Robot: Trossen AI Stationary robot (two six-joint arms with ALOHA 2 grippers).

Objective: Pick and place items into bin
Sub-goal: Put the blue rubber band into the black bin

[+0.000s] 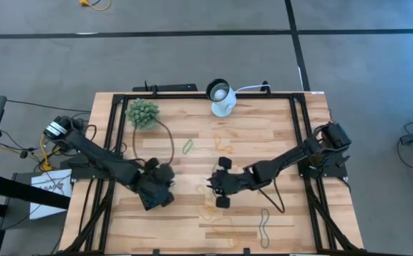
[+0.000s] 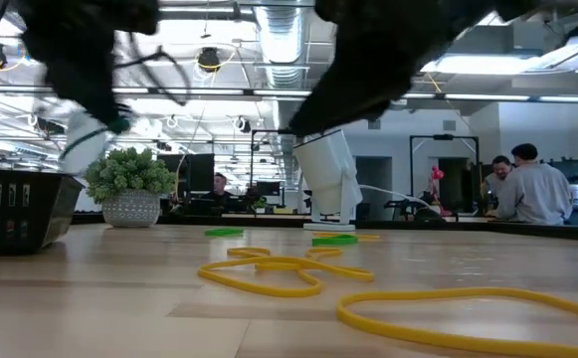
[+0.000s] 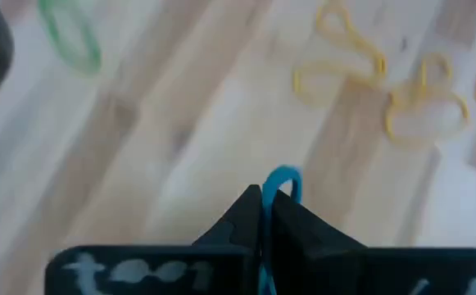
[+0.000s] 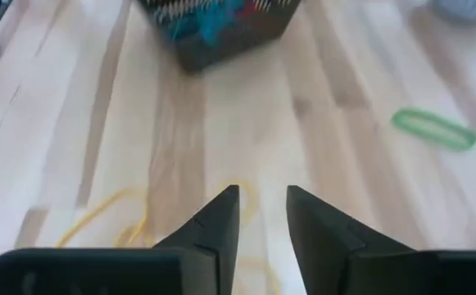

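The black bin (image 4: 221, 29) sits on the table (image 1: 192, 224) holding blue and red loops. The left claw (image 3: 262, 215) pinches a blue loop (image 3: 284, 182); the right claw (image 4: 262, 215) hangs spread above yellow loops (image 4: 123, 217).
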